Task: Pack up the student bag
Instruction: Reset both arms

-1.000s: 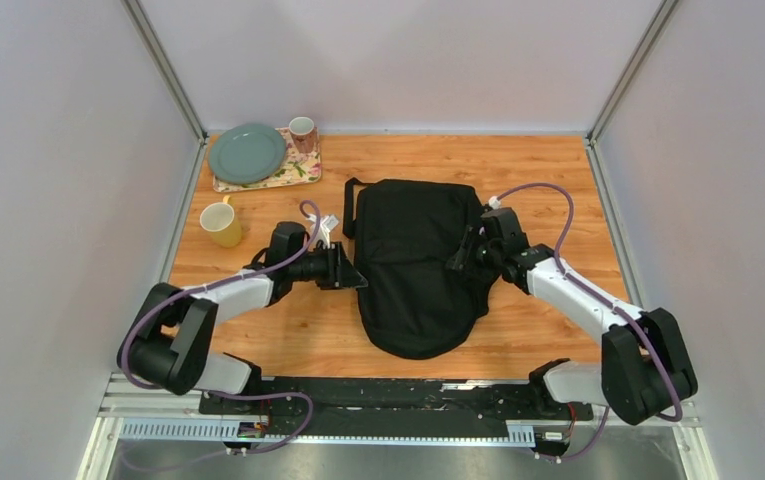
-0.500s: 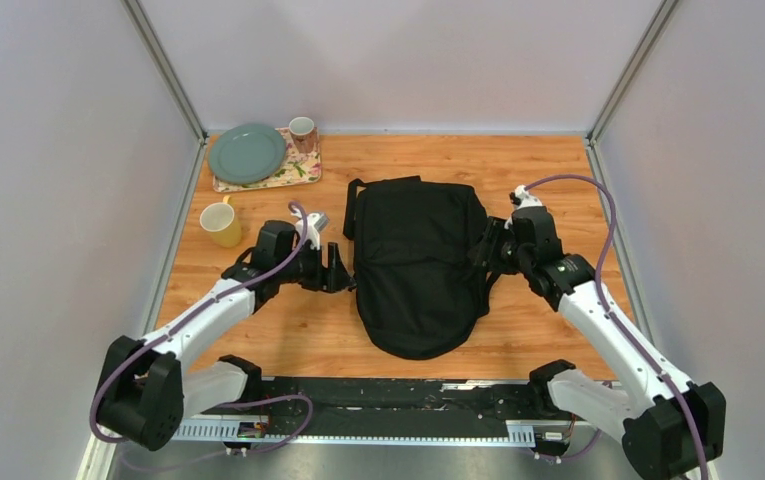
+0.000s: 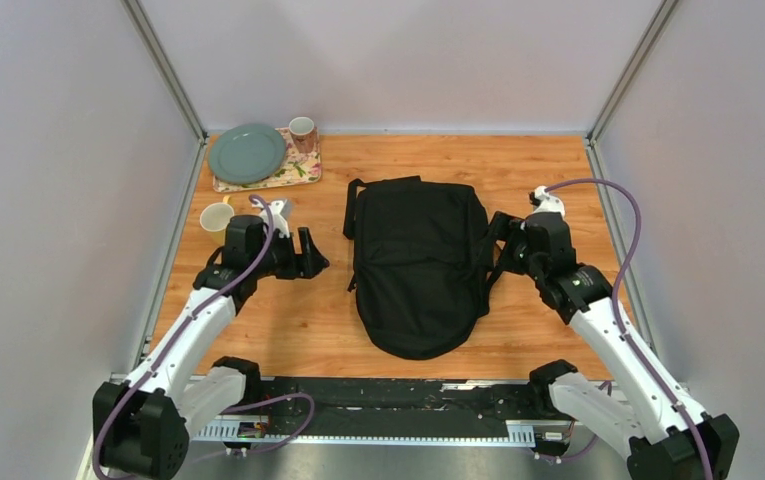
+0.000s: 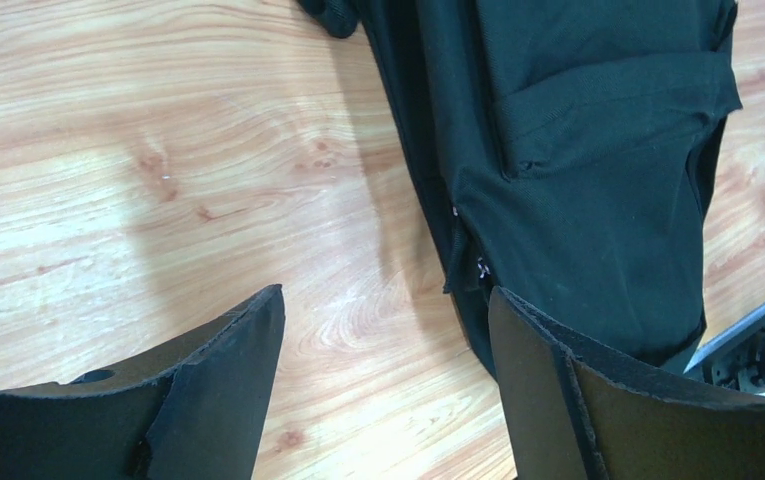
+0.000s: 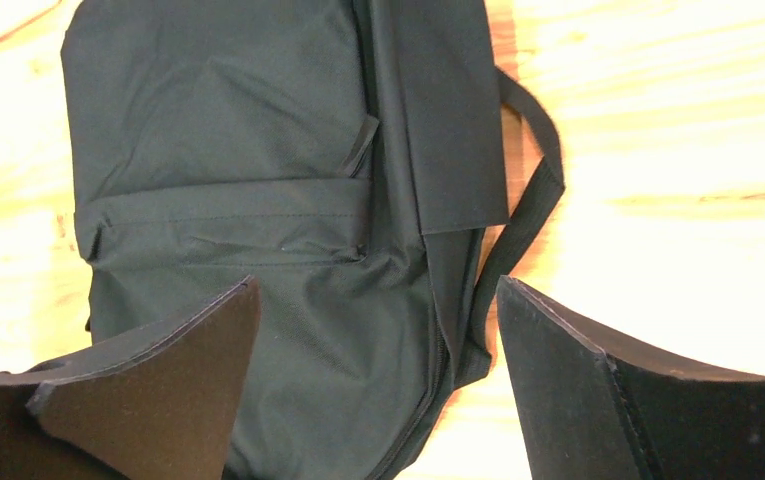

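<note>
The black student bag [image 3: 418, 260] lies flat in the middle of the wooden table, rounded end toward the arms. It also shows in the left wrist view [image 4: 578, 150] and in the right wrist view [image 5: 258, 200] with a strap [image 5: 528, 210] along its side. My left gripper [image 3: 310, 253] is open and empty, over bare wood a short way left of the bag. My right gripper [image 3: 495, 247] is open and empty at the bag's right edge, above the strap. A zip runs along the bag's edge [image 4: 463, 250].
A yellow mug [image 3: 217, 218] stands just behind the left wrist. A floral tray [image 3: 293, 172] at the back left holds a green plate [image 3: 247, 152] and a pink mug [image 3: 302, 130]. Grey walls close in both sides and the back.
Both arms have pulled back from the bag: the left gripper moved left and away from its edge, the right gripper moved right and outward. The bag has stayed in place.
</note>
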